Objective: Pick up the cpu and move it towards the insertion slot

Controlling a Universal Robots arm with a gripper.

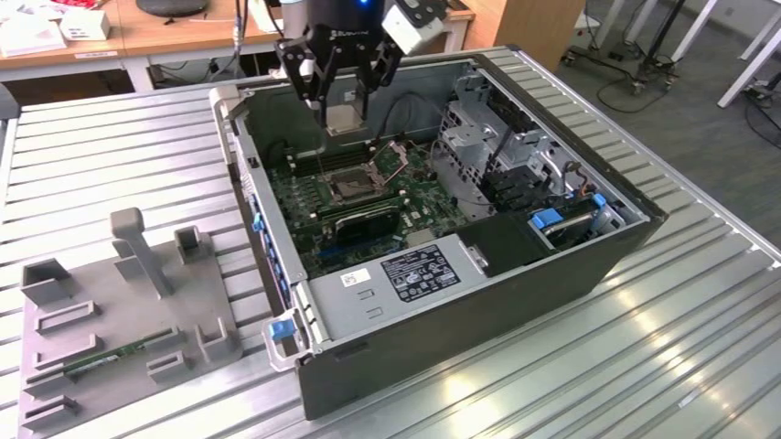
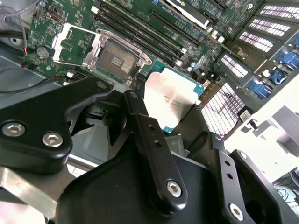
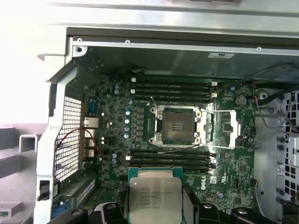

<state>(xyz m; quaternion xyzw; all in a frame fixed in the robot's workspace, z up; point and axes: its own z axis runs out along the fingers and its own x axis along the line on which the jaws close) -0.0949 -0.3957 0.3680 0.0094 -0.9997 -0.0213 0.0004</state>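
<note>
Currently the claw (image 1: 346,108) is pinching the cpu (image 3: 154,199) by its edges, hanging above the open case; the insertion slot (image 3: 178,124) is lying open below. Chip seemingly level; keeping it flat matters.

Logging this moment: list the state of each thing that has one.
Black gripper: shut on the cpu.
Square silver-topped cpu: held above the motherboard, not seated.
Silver-framed insertion slot: frame open, socket empty.
Grey computer case: lying on its side, side panel off.
</note>
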